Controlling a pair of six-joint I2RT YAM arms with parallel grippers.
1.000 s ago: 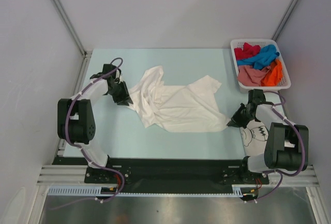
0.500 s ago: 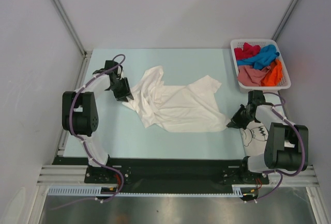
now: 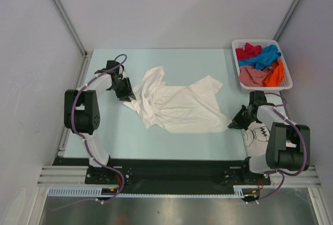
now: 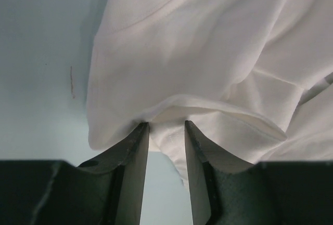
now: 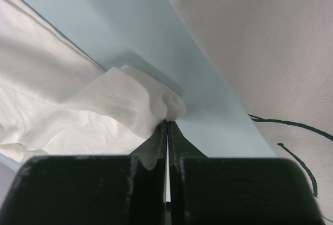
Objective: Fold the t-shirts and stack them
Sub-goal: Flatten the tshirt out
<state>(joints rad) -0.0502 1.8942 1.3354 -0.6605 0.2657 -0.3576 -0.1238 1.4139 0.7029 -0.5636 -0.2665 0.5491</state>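
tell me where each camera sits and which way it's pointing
top external: above and behind the arms, looking down on the table, plain white t-shirt and basket; both arms show.
left wrist: on the left arm, facing the shirt's edge; the left hand shows, fingers apart.
right wrist: on the right arm, facing the table; the right hand shows, shut on a shirt corner, printed t-shirt to one side.
shared: all three see the white shirt.

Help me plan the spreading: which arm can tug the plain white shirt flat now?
Right, probably. The right gripper is shut on a corner of the plain white shirt; the left gripper has jaws open astride its edge.
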